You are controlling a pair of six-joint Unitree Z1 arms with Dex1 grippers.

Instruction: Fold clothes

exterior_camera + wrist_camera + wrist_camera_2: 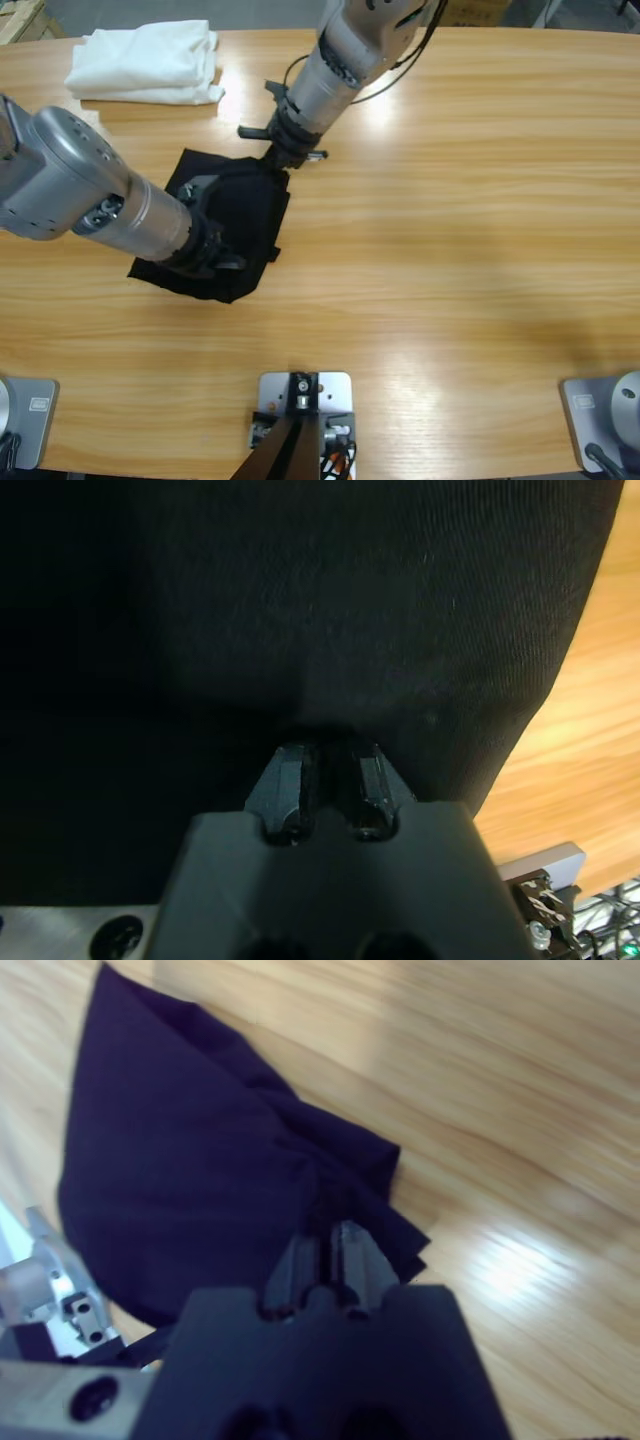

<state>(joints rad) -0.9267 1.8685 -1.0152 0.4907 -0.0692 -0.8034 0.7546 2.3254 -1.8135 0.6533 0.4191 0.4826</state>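
While both arms work one garment, each claw sits pinched tight on its cloth.

Left gripper [330,780]: jaws closed on a gather of the black polo shirt [245,215], fabric draped ahead of it.

Right gripper [328,1255]: jaws closed on a bunched edge, pleats fanning away, likely to carry a fold.

White folded pile [148,62]: well apart on the wooden table [460,230].

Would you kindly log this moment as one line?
left gripper: shut on shirt | right gripper: shut on shirt | white pile: untouched | fold unfinished
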